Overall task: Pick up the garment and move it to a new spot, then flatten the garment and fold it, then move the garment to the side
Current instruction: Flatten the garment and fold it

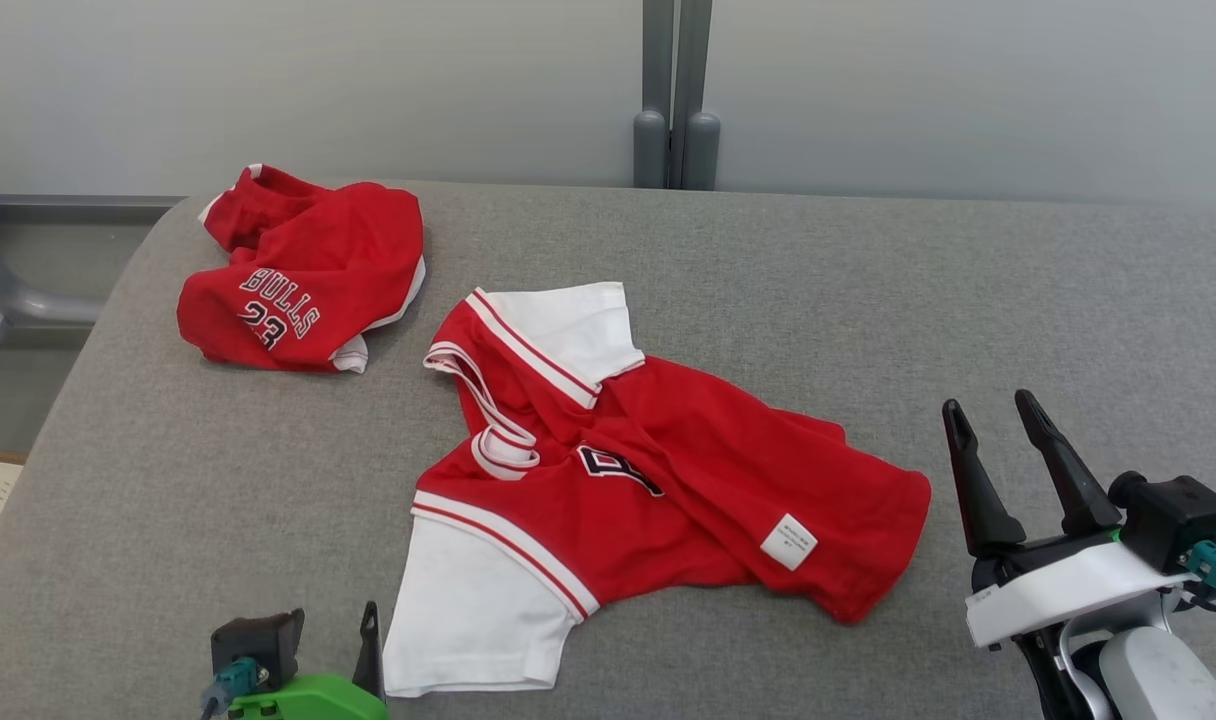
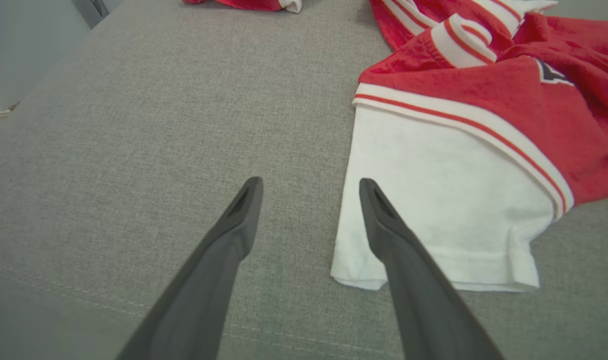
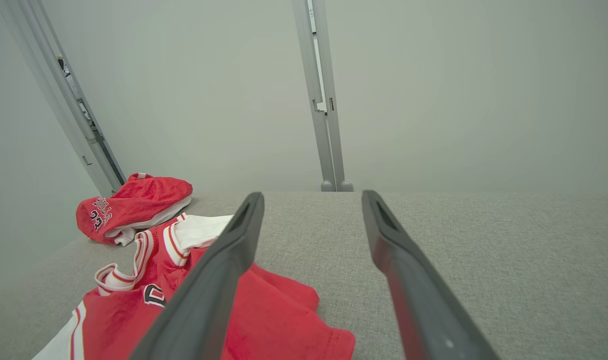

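The shirt [image 1: 658, 470] lies rumpled on the tabletop [image 1: 868, 280], the left tool [image 2: 309, 185] spread by its sleeve [image 2: 434, 200] and the right tool [image 1: 988, 405] spread beyond its hem [image 1: 873, 590], seemingly poised for flattening.

Lighting: bright, even and diffuse in all views, apparently from overhead; soft narrow shadows are cast beneath the folds and edges of the garment [image 1: 688, 470] on the grey surface [image 1: 768, 250]. Optics: wide-angle bowing is seen in the leaning frame post [image 3: 81, 112] at the right wrist view's edge, and the near lengths of the fingers [image 2: 199, 290] are rendered soft in both wrist views.
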You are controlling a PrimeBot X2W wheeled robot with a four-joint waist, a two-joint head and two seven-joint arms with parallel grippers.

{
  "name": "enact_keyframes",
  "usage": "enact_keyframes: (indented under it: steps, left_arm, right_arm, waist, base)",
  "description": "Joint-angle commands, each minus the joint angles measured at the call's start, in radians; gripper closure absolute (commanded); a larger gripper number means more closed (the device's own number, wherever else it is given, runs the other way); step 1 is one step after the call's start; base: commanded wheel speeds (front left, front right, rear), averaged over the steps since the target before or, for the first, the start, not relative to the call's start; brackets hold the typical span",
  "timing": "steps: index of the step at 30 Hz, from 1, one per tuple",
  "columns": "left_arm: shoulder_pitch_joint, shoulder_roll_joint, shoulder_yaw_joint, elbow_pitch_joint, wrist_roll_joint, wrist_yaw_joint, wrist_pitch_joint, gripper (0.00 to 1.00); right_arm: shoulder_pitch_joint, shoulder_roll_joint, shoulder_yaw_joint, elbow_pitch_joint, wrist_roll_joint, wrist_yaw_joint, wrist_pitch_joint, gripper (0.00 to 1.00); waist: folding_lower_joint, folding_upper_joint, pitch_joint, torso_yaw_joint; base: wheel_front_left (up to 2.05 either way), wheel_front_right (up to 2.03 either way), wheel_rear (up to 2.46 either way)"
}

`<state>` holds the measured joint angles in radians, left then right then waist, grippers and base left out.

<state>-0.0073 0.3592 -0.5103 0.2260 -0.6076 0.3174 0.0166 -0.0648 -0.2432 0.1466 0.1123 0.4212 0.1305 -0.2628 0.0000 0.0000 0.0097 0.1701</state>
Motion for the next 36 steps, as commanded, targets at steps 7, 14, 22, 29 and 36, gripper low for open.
enact_keyframes:
  steps: [7,14,22,29,36]
  left_arm:
    - [-0.044,0.001,0.025,-0.084,0.042,-0.021,-0.165,0.0]
    - [-0.05,-0.023,0.064,-0.111,0.081,-0.032,-0.271,0.0]
    - [-0.019,-0.067,0.134,-0.125,0.136,-0.061,-0.282,0.0]
    - [-0.002,-0.085,0.185,-0.137,0.169,-0.088,-0.282,0.0]
    - [0.002,-0.105,0.215,-0.133,0.185,-0.112,-0.282,0.0]
  right_arm:
    - [0.023,-0.004,0.016,0.007,0.006,0.0,-0.003,0.0]
    - [0.039,-0.013,0.044,0.013,0.009,0.0,-0.003,0.0]
    - [0.076,-0.046,0.11,0.023,0.068,0.0,-0.003,0.0]
    - [0.06,-0.069,0.133,0.05,0.102,0.0,0.001,0.0]
    - [0.052,-0.126,0.27,0.111,0.281,0.0,0.263,0.0]
  waist:
    - [0.0,0.0,-0.021,-0.025]
    - [0.0,0.0,-0.025,-0.062]
    - [0.0,0.0,-0.018,-0.07]
    - [0.0,0.0,-0.009,-0.062]
    - [0.0,0.0,0.001,-0.04]
  base:
    - [0.0,0.0,0.0]
    - [0.0,0.0,0.0]
    - [0.0,0.0,0.0]
    - [0.0,0.0,0.0]
    - [0.0,0.0,0.0]
